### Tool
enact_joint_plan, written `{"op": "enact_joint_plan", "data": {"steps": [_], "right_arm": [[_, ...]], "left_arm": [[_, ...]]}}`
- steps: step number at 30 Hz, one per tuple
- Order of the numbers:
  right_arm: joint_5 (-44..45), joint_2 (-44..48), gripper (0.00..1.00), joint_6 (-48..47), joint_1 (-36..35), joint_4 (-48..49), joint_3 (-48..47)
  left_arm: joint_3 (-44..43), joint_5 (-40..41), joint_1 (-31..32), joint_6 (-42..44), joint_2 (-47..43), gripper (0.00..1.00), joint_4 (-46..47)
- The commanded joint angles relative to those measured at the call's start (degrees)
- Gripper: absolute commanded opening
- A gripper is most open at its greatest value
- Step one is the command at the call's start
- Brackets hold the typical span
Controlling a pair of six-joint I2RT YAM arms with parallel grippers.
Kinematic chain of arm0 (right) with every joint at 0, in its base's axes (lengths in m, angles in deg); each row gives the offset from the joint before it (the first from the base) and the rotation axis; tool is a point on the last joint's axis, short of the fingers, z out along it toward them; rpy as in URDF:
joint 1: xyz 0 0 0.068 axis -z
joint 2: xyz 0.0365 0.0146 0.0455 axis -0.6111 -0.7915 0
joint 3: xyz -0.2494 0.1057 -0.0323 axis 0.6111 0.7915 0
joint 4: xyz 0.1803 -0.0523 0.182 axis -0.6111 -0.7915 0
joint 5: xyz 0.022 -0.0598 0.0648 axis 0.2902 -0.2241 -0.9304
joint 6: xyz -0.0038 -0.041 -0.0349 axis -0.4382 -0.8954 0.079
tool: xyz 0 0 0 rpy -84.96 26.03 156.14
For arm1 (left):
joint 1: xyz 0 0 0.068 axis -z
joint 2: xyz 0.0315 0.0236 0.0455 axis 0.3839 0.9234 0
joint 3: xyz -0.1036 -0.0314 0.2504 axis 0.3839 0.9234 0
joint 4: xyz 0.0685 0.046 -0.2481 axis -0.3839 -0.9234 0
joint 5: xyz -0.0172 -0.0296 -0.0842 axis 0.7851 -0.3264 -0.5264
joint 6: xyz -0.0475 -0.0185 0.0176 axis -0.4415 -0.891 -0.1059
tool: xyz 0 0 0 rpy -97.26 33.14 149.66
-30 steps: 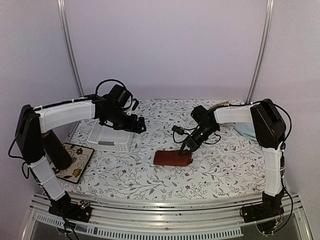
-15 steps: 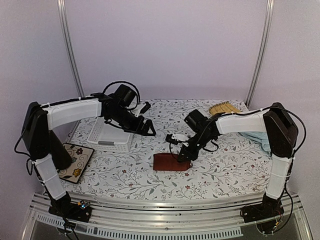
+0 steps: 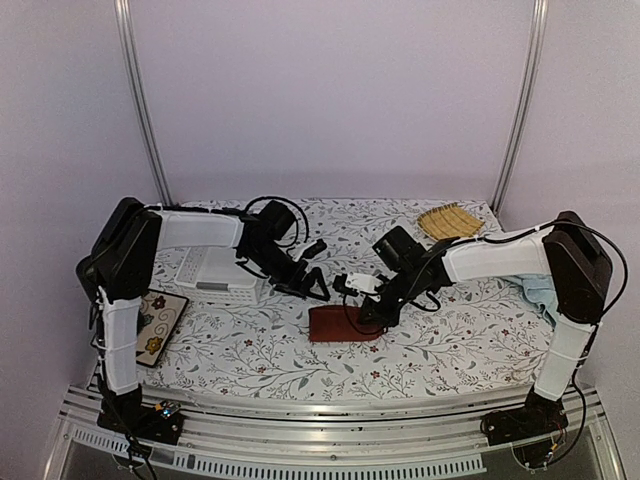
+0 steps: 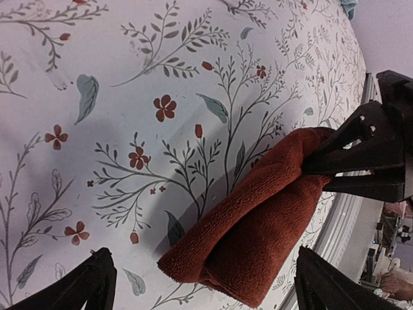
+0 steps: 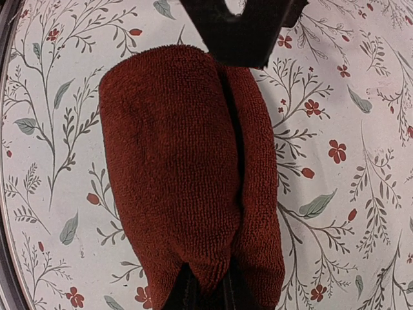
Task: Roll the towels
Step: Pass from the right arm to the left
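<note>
Lilac walls [image 3: 330,100] close in a bench [image 3: 250,350] covered in a floral print, with a woven bamboo mat [image 3: 448,220] at the far right and a white basket [image 3: 215,272] at the left. The rust-red towel [image 3: 342,325] lies near the middle of the bench, toward the front. It is folded over on itself into a loose, flattish roll with a seam running along its length. The light blue towel [image 3: 540,295] lies crumpled at the right edge, partly behind the right arm [image 3: 490,255], and is not yet rolled.

The right jaws are closed on one end of the red towel, pinching the terry. The left jaws, on the left arm [image 3: 200,230], are spread wide and hold nothing.

The roll looks slack, so I judge it could spring open if the right jaws let go before the other end is secured. The two sets of jaws are close together, so a careless closing could knock them into each other. A low pinch might also catch the bench covering along with the terry.

In the left wrist view, the towel's free end lies between the left fingertips [image 4: 97,278] and touches neither. Its far end runs straight into the right jaws. The blue towel is well apart from both.
</note>
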Motion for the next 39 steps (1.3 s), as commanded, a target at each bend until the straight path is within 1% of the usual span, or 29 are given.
{"op": "enact_joint_plan", "data": {"steps": [1, 7, 13, 17, 18, 21, 22, 24, 27, 35, 39], "right_arm": [[2.9, 1.6, 0.02, -1.5, -0.5, 1.4, 1.4], [3.2, 2.1, 0.02, -1.8, -0.6, 1.4, 1.6], [2.3, 2.0, 0.02, -2.1, -0.6, 1.3, 1.5], [1.5, 1.3, 0.02, -2.1, -0.6, 0.9, 1.0], [1.2, 1.1, 0.02, -2.2, -0.7, 0.7, 0.6], [0.8, 0.5, 0.02, -2.0, -0.6, 0.1, -0.1], [0.6, 0.3, 0.02, -2.0, -0.6, 0.0, -0.3], [0.3, 0.0, 0.02, -2.1, -0.6, -0.5, -0.9], [-0.2, -0.4, 0.02, -2.1, -0.6, -0.7, -1.3], [-0.5, -1.1, 0.02, -2.0, -0.6, -0.8, -1.3], [-0.6, -1.3, 0.02, -2.1, -0.6, -0.9, -1.4]], "left_arm": [[-2.6, -9.9, -0.6, 3.4, 4.2, 0.97, 1.2], [-2.7, -15.9, -0.7, 5.3, 6.9, 0.97, 2.4], [-1.1, -19.1, -0.5, 7.5, 7.8, 0.97, 3.8], [-1.2, -18.0, 0.0, 8.8, 8.2, 0.96, 3.7], [-1.6, -17.3, 0.1, 9.1, 8.4, 0.95, 3.4], [-2.5, -16.4, 0.3, 9.9, 9.1, 0.87, 2.4], [-2.9, -15.8, 0.5, 10.3, 9.3, 0.86, 1.9], [-3.3, -13.7, 1.2, 11.4, 9.5, 0.86, 1.2], [-3.9, -12.9, 1.9, 12.5, 9.9, 0.86, 0.3], [-3.9, -15.0, 3.5, 14.0, 10.3, 0.88, -0.2], [-4.4, -14.1, 4.2, 14.3, 11.1, 0.86, -0.4]]}}
